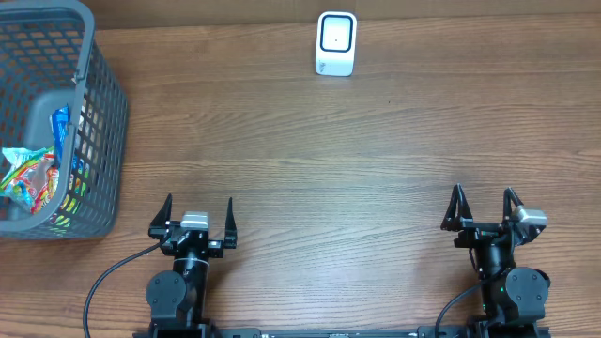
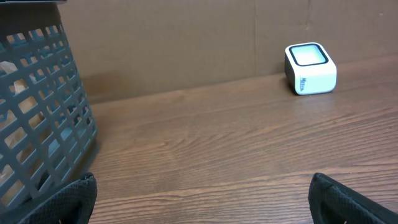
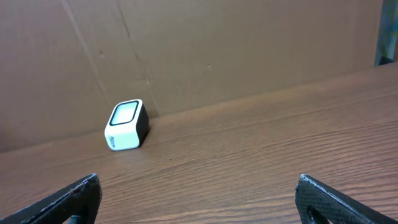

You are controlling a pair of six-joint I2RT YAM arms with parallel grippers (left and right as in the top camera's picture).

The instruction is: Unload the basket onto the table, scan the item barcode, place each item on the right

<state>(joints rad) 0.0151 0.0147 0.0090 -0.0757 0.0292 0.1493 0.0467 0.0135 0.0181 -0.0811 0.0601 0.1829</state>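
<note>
The things to scan are bright snack packets [image 1: 28, 178]. They lie inside the grey basket [image 1: 105, 103] at the left side of the table [image 1: 357, 160], and none is out yet. The little white scanner [image 1: 336, 43] sits at the far edge in the middle. Its window faces up, likely so a packet can be shown to it. The left gripper [image 1: 198, 207] sits at the near edge, closest to the basket, fingers spread wide and empty. The right gripper [image 1: 484, 199] sits near right, spread wide and empty too.
</note>
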